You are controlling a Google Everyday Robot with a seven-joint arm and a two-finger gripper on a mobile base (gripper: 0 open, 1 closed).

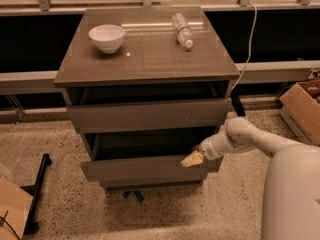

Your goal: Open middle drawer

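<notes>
Item: middle drawer (145, 169), partly out. End effector (192, 159) at its top edge, right side; grip state cannot be told. You should pull straight outward, level, avoiding skew.

We see a speckled floor (70, 209) under a grey-brown cabinet (150, 59).
Our gripper (192, 159) is at its front; cardboard box (301, 109) to the gripper's right, pale ledge (280, 70) behind and above it.

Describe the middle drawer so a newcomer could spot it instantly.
Find the grey-brown cabinet carrying a white bowl and a bottle. Under its upper drawer front sits the middle drawer, pulled forward. Unlike its neighbours, it has the end effector at its top right edge.
</notes>
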